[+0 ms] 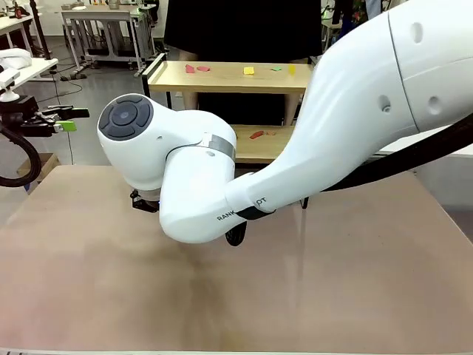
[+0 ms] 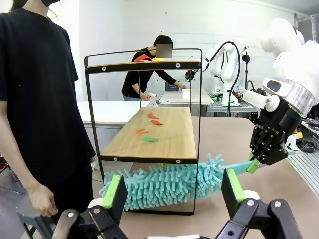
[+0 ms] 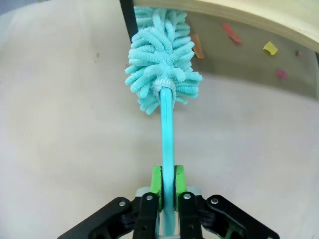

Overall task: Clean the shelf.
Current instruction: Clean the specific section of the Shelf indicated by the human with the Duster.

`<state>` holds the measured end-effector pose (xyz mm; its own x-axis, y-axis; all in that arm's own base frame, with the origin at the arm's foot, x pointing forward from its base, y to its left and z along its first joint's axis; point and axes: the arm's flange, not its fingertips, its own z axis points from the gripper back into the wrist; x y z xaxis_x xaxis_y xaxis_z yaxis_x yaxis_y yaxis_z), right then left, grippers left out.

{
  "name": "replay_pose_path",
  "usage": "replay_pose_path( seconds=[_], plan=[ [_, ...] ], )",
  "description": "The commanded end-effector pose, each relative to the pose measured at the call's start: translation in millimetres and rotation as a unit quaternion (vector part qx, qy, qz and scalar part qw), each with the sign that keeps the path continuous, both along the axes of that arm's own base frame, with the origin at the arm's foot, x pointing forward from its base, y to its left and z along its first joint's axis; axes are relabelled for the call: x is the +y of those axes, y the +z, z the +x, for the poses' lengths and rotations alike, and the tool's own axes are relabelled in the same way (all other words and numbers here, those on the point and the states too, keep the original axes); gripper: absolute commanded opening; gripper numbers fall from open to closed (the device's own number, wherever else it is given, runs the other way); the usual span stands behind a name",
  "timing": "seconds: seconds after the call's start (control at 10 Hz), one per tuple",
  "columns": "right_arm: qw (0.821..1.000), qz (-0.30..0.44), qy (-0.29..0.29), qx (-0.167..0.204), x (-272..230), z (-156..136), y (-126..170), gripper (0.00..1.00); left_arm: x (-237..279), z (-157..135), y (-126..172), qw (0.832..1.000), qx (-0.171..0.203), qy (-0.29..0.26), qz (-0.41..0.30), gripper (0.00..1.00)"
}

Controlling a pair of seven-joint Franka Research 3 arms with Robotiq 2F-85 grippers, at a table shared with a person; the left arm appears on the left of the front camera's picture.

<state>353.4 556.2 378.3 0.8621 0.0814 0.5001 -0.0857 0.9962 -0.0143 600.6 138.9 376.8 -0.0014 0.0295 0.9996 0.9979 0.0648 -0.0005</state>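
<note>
The shelf (image 2: 154, 137) is a two-tier wooden rack in a black frame; it stands at the table's far side (image 1: 229, 77). Coloured paper scraps (image 2: 149, 130) lie on its lower board and more scraps (image 1: 249, 71) lie on its top board. My right gripper (image 3: 168, 185) is shut on the handle of a teal fluffy duster (image 3: 162, 64). The duster's head (image 2: 164, 181) reaches under the lower board, from the open long side. The left wrist view shows that right gripper (image 2: 258, 162) at the handle's end. My left gripper (image 2: 172, 191) is open, looking at the shelf's end from a short way off.
Scraps (image 3: 230, 32) also lie on the table under the shelf. A person in black (image 2: 35, 99) stands close beside the shelf. My right arm (image 1: 222, 177) crosses the middle of the table (image 1: 332, 296). More tables and another person stand farther back.
</note>
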Motion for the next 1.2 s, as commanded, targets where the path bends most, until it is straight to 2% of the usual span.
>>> replay_pose_path(
  seconds=[0.0,0.3,0.7,0.9,1.0,1.1],
  plan=[
    [0.999,0.007,-0.031,-0.006,-8,-10,9,0.13,0,-2,2,1.0,-0.007,0.001,0.005,1.0],
    [0.999,0.01,-0.041,0.012,-17,-1,-6,0.13,0,-2,2,1.0,-0.007,0.001,0.005,1.0],
    [0.999,0.026,-0.032,0.02,-17,12,-26,0.13,0,-2,2,1.0,-0.007,0.001,0.005,1.0],
    [0.999,0.045,-0.017,0.021,-19,8,-22,0.13,0,-2,2,1.0,-0.007,0.001,0.005,1.0],
    [0.999,0.013,-0.025,0.024,-15,17,-25,0.13,0,-2,2,1.0,-0.007,0.001,0.005,1.0],
    [0.999,0.013,-0.025,0.024,-15,17,-25,0.13,0,-2,2,1.0,-0.007,0.001,0.005,1.0]
  ],
)
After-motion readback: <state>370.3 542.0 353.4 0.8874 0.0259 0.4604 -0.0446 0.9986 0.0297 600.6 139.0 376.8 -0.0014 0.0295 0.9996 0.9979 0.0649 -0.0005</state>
